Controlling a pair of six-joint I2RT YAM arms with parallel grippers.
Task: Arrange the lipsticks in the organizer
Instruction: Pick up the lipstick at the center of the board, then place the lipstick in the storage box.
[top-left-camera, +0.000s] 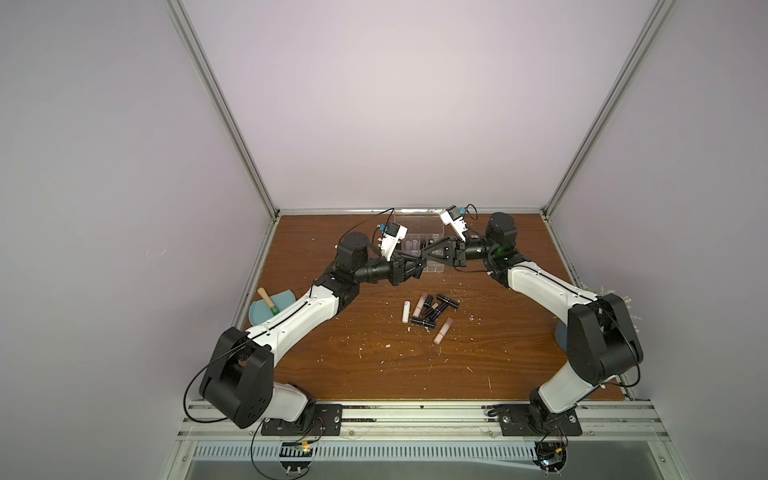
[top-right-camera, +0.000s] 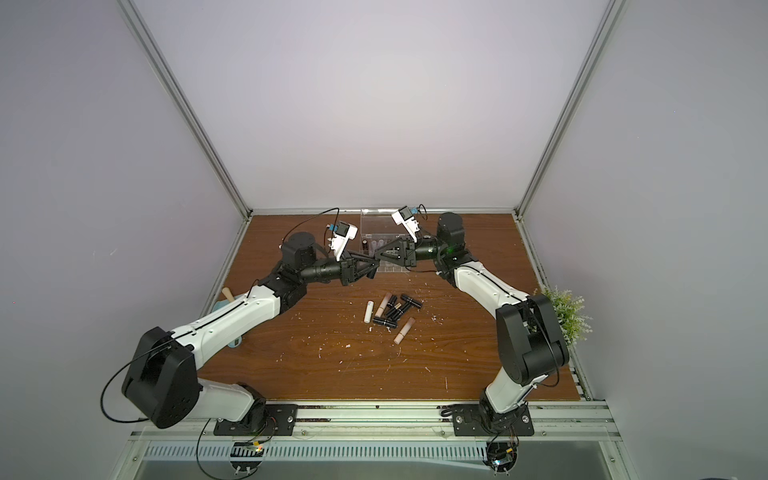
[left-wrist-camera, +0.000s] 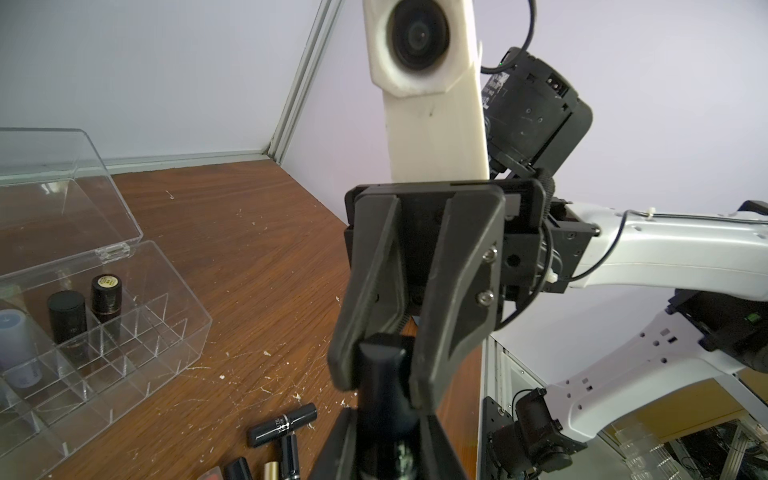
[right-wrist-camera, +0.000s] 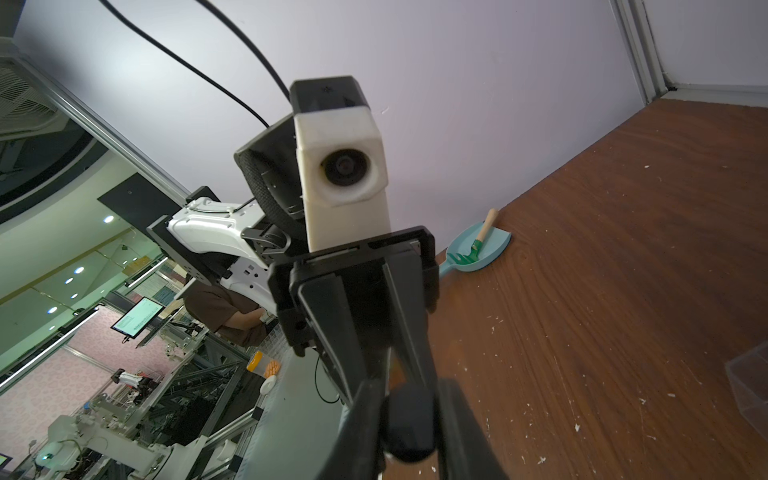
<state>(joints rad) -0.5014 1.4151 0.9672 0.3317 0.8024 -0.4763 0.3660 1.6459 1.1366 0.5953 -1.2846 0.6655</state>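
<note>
Right now the left gripper and right gripper meet tip to tip above the table, just in front of the organizer, with one black lipstick spanning between them; the left jaws are clamped on one end and the right jaws press in against the other. The lid stands open, and two dark tubes and a lavender tube stand upright in compartments. Loose lipsticks lie clustered on the table, well apart from the light-blue dustpan
</note>
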